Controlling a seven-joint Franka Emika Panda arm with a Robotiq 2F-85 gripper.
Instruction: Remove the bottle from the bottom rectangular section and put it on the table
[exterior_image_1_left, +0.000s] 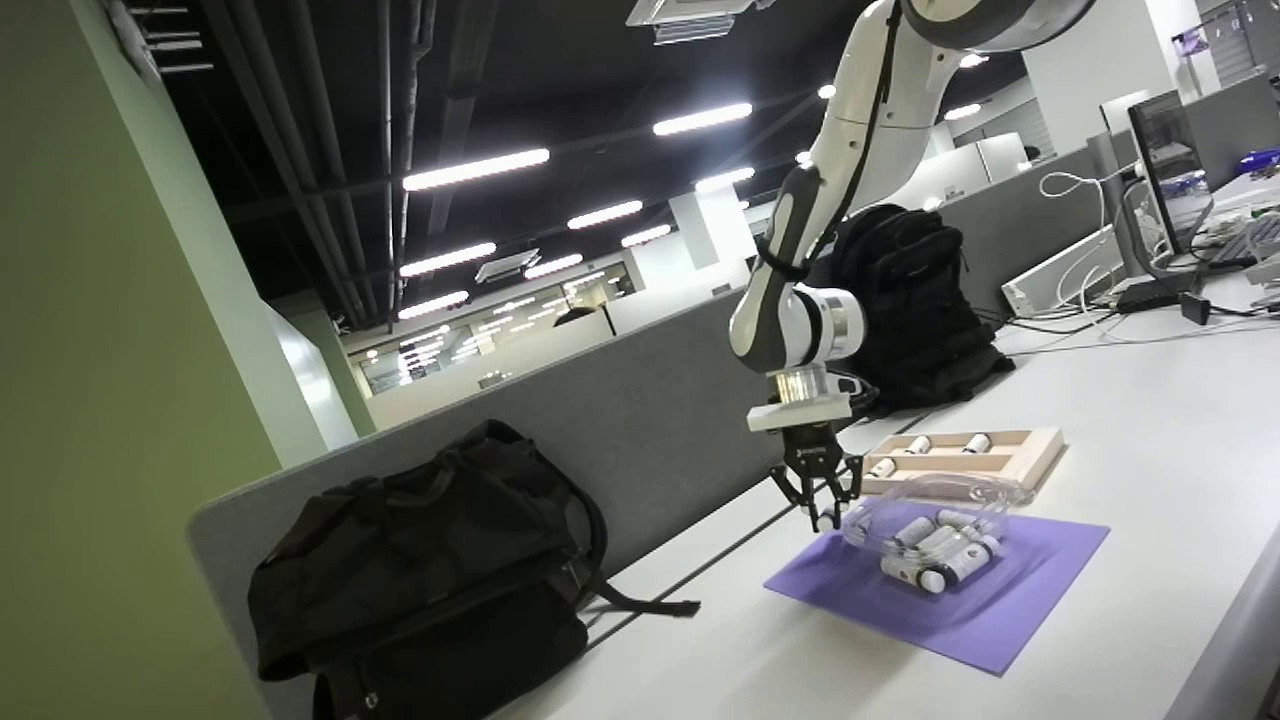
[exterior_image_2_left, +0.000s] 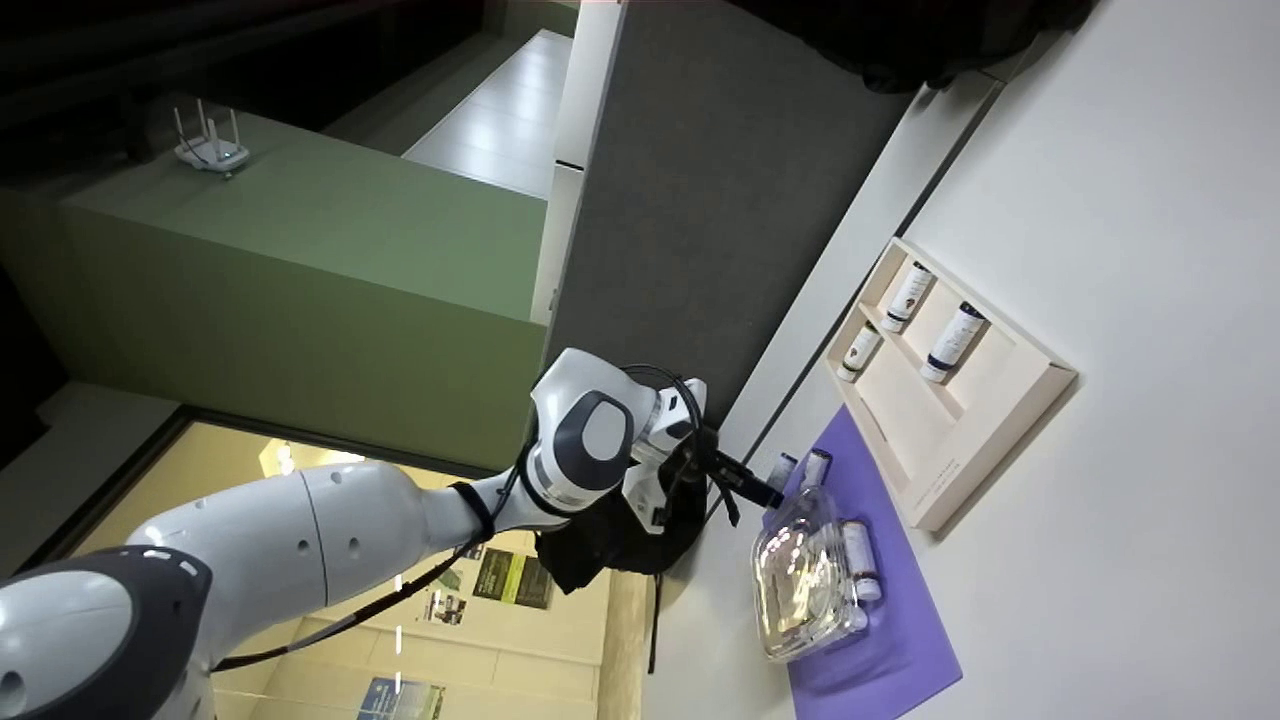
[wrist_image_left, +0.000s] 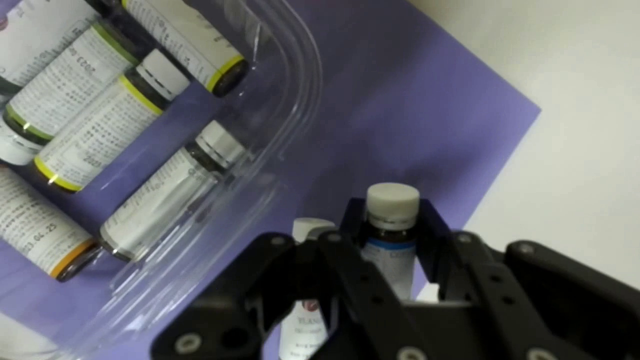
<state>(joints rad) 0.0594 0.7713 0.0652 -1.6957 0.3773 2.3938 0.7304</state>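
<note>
In the wrist view my gripper is shut on a bottle with a white cap and blue band. One finger lies on each side of its neck and cap. In an exterior view the gripper is low over the edge of the purple mat, with the bottle's pale cap at its fingertips. I cannot tell whether the bottle touches the mat. A wooden box with two long sections holds one bottle in one section and two bottles in the other. The table is pale white-grey.
A purple mat lies under a clear plastic tray with several bottles. Another white-capped bottle lies beside the held one. Black backpacks stand along the grey partition.
</note>
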